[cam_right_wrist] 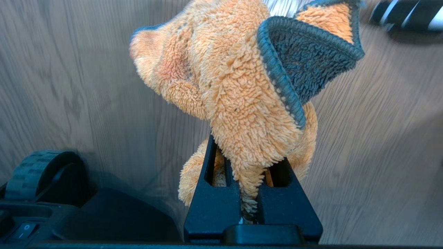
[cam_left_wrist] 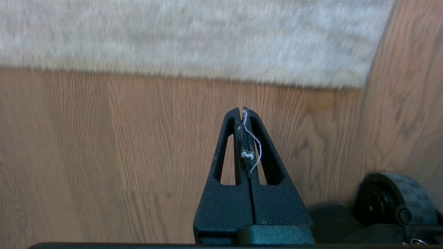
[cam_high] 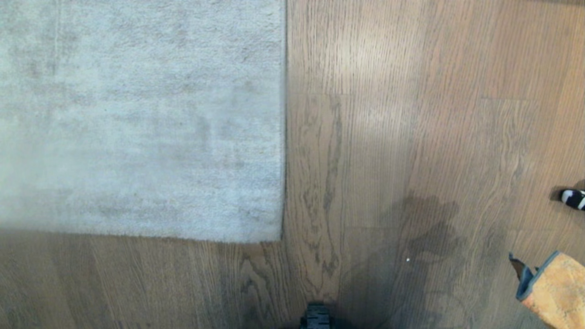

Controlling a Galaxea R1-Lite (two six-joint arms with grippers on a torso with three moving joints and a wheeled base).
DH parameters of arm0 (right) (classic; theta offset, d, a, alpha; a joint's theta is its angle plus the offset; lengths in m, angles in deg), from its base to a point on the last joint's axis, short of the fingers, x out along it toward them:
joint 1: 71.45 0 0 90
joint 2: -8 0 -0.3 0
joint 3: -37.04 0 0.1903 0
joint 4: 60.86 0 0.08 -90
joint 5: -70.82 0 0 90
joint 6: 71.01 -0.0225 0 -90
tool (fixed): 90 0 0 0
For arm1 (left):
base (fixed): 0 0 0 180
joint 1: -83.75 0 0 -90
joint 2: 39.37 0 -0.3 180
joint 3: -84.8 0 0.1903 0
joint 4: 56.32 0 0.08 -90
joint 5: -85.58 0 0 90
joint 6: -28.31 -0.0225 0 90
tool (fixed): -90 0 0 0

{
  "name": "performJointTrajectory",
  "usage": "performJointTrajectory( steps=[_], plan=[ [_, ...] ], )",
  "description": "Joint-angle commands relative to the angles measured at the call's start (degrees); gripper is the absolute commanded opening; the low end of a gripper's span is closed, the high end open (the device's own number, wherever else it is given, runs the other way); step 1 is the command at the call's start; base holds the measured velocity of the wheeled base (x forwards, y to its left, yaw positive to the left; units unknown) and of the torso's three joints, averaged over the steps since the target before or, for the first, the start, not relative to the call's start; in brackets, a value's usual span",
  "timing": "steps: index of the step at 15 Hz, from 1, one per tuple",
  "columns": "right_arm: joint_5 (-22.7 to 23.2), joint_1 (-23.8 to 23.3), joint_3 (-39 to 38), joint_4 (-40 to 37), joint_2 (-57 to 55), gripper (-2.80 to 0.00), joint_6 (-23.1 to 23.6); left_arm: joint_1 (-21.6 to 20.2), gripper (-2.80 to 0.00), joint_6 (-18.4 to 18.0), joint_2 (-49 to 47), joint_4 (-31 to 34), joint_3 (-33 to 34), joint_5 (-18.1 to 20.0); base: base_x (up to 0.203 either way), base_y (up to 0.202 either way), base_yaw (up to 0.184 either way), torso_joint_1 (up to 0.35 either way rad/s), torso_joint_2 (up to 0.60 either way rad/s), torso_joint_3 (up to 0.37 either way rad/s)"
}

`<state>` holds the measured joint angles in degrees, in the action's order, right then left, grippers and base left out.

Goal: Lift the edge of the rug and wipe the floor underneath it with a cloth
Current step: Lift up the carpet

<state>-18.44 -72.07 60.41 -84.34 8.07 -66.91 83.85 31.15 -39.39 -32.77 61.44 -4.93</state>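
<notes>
Holding the fluffy orange terry cloth [cam_right_wrist: 242,103] clamped, the right end effector [cam_right_wrist: 252,193] waits while the pinched-shut, empty left end effector [cam_left_wrist: 242,114] must next reach the pale grey short-pile rug edge [cam_left_wrist: 193,77] lying ahead of it on the brown wood-grain plank floor [cam_left_wrist: 121,148].

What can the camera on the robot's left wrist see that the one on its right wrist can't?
Only the left wrist view shows the rug edge and the shut, empty left gripper with a white thread stuck on it. Only the right wrist view shows the orange cloth pinched in the right gripper and a black-and-white striped thing. Both show the floor and a black wheel.
</notes>
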Motion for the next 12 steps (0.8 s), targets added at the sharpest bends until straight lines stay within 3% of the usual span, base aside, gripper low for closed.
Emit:
performJointTrajectory(
  steps=[1, 3, 12],
  plan=[
    [0.0, 0.0, 0.0, 0.0, -0.1, -2.80, 0.0, 0.0, -2.80, 0.1, 0.0, 0.0, 0.0, 0.0, -0.194, 0.000, -0.003, 0.009, 0.00, 0.000],
    [0.0, 0.0, 0.0, 0.0, -0.1, -2.80, 0.0, 0.0, -2.80, 0.1, 0.0, 0.0, 0.0, 0.0, -0.164, 0.000, -0.002, -0.002, 0.01, 0.001],
    [0.0, 0.0, 0.0, 0.0, -0.1, -2.80, 0.1, 0.0, -2.80, -0.2, 0.0, 0.4, -0.3, 0.2, 0.000, 0.000, 0.000, 0.000, 0.00, 0.000]
  ],
)
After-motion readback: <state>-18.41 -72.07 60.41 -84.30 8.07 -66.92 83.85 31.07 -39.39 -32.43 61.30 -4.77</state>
